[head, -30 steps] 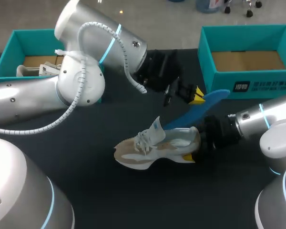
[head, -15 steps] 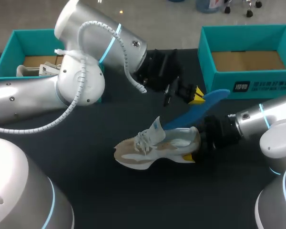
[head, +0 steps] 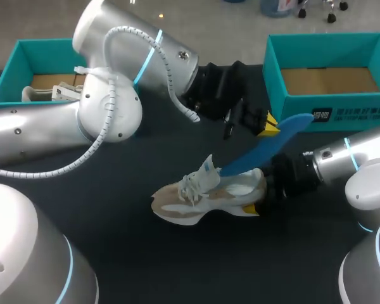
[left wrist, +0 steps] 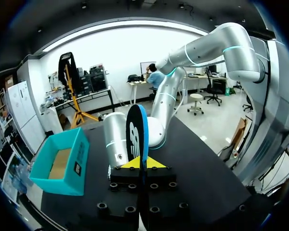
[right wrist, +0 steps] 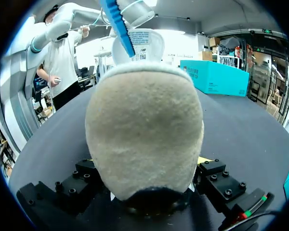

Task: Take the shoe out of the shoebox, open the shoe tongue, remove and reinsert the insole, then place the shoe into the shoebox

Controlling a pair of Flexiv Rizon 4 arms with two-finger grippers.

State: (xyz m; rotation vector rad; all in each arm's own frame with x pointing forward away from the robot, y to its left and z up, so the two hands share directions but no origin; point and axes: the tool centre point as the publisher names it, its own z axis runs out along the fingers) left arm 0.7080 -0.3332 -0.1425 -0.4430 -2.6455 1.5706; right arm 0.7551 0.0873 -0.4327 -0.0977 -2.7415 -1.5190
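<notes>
1. The insole (head: 266, 147) looks thin, light and bendy. It will probably flop or buckle if you push on it from far back. Take it near one end and steer the free end.
2. Your left tool (head: 268, 125) is closed on the insole's upper end. In the left wrist view both yellow tips pinch it edge-on, and the blade stands straight ahead of the tool (left wrist: 143, 163).
3. From that tool the insole slopes down to the shoe (head: 206, 193). Its far end meets the opening just behind the raised tongue (head: 207, 172). Whether it is inside the shoe you cannot tell.
4. The shoe should be light, with a soft upper and a firmer heel. The heel is the sound place to clamp it.
5. Your right tool (head: 258, 193) grips that heel from both sides and holds the shoe on the surface (head: 177, 259). In the right wrist view the heel fills the gap between the fingers, with the toe pointing away from the tool.
6. The open shoebox (head: 342, 114) stands beyond both tools, well apart from the shoe.
</notes>
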